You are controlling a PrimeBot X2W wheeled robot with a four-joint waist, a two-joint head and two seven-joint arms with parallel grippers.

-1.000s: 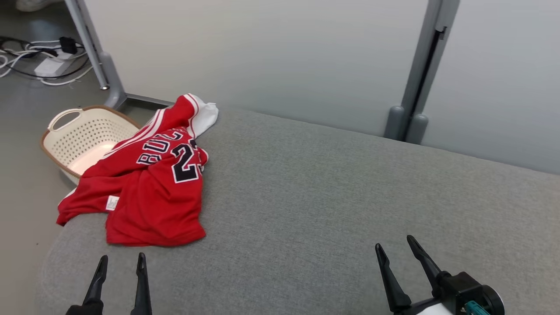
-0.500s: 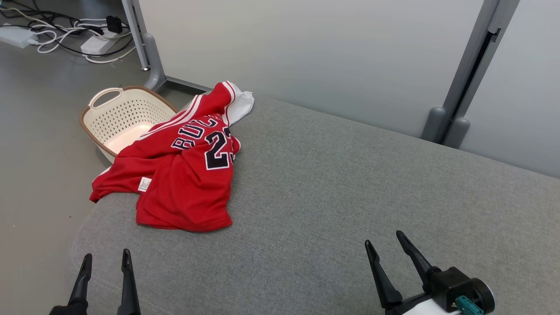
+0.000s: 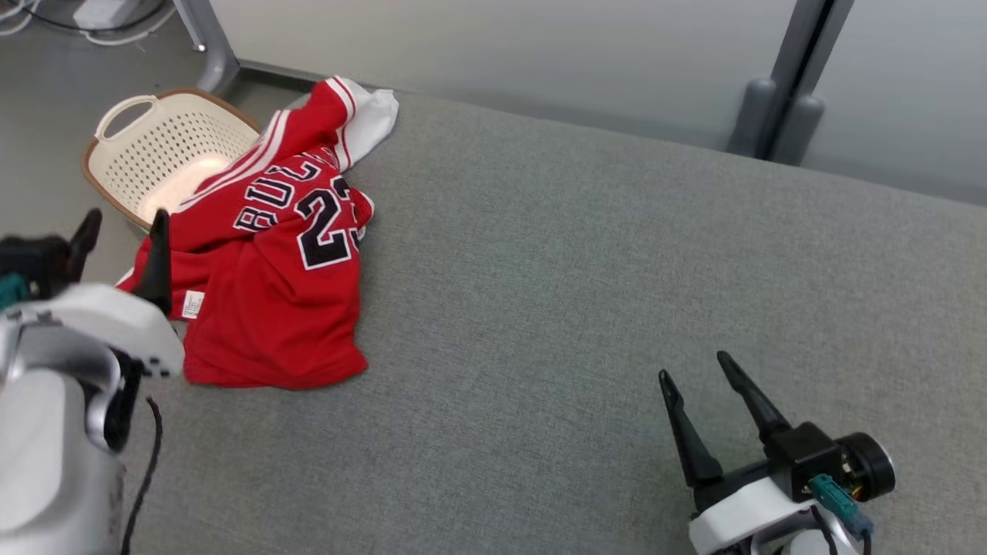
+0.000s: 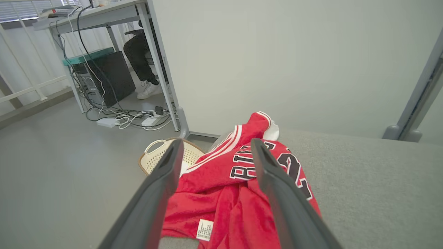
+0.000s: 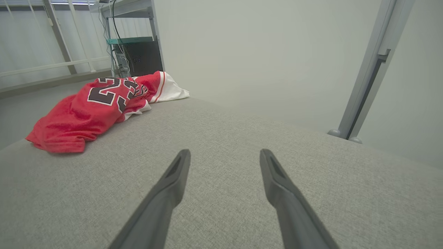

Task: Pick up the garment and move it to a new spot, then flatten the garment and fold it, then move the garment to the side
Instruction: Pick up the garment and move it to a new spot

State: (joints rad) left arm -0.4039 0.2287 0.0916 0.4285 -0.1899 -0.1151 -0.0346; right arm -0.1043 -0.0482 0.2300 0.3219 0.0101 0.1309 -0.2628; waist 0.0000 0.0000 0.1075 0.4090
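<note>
Grey bench (image 3: 578, 270): red jersey (image 3: 270, 308) crumpled at far-left corner, overhanging the left edge above a basket (image 3: 131, 146). Open and empty: left gripper (image 3: 126, 223) beside the overhang, right gripper (image 3: 694, 366) near-right. Risk: a shallow pinch could drag the jersey off the edge.

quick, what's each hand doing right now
left hand: open, empty, close to the red jersey
right hand: open, empty
</note>
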